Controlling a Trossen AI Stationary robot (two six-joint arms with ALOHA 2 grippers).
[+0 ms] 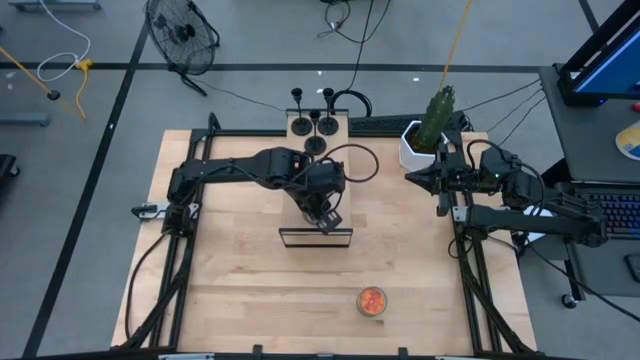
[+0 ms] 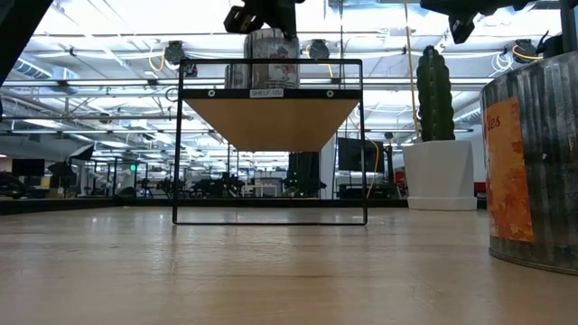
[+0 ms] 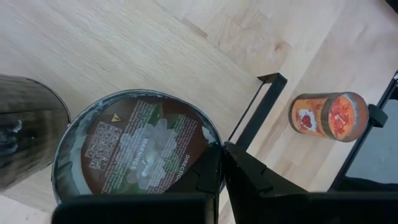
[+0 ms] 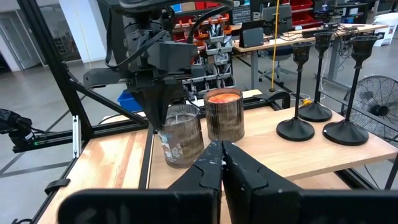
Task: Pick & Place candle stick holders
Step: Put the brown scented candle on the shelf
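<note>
Pale wood tabletop (image 1: 240,260), workshop beyond. Left gripper (image 4: 163,127) pinches the rim of a clear-silvery glass candle cup (image 4: 181,142), tilted, just above the shelf (image 4: 311,152); an orange-red cup (image 4: 224,114) stands just behind. Right gripper (image 4: 222,152) closed, empty.

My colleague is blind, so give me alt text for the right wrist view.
The left gripper holds a clear glass cup beside an orange cup on a wooden shelf, with three black holders standing nearby.
</note>
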